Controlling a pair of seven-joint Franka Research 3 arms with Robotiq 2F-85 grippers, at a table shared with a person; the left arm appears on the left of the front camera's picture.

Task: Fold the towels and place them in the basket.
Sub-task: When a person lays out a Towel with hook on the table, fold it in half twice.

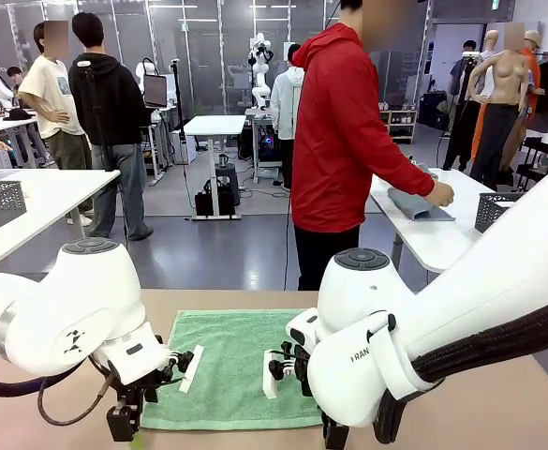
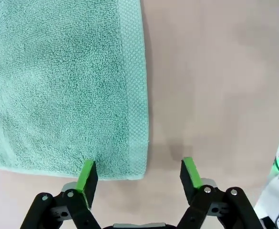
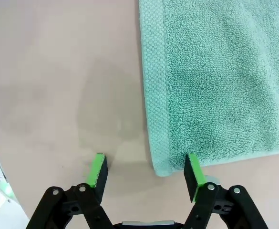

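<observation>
Mint green towel (image 1: 236, 366) lay flat on table (image 1: 208, 302) btwn the arms. L gripper (image 2: 137, 166) jaws apart, straddling one near corner; R gripper (image 3: 145, 161) jaws apart at the other.

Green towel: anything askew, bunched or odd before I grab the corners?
Nothing stands out. The green towel lies flat and unwrinkled on the table, edges straight. The left gripper and right gripper are open, each straddling a near corner.
</observation>
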